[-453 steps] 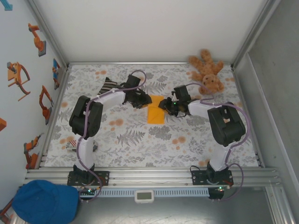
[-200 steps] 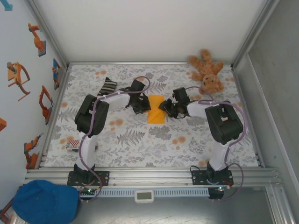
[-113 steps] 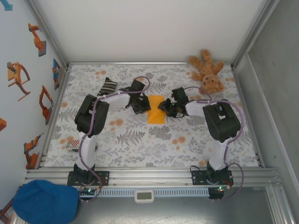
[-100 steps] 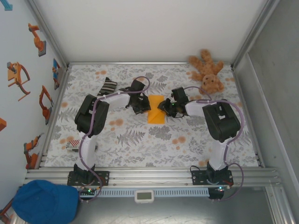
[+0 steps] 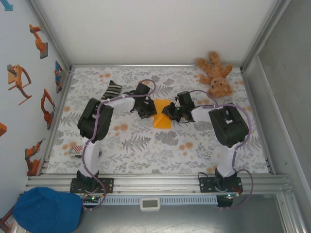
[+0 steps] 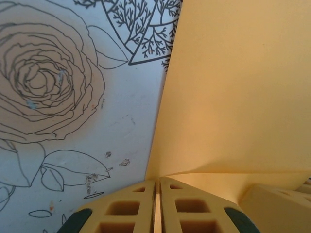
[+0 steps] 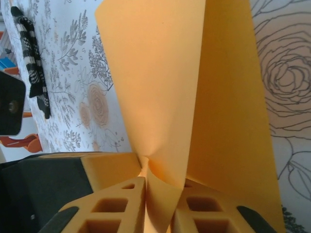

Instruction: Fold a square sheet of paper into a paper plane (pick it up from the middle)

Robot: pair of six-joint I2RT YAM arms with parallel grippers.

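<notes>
We see orange-yellow paper (image 5: 161, 120), a grey-leaf, orange-rose printed bench (image 5: 146, 143), a black-and-white striped sock (image 5: 112, 90) and a brown teddy bear (image 5: 216, 77)

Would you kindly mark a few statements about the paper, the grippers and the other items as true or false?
1. The left gripper and the right gripper are each shut on the orange paper. True.
2. The teddy bear lies at the table's far right corner. True.
3. The striped sock lies on the paper. False: it lies apart, to the left of it.
4. The paper is a narrow pointed dart. False: it is a broad sheet with a flap pinched up.
</notes>
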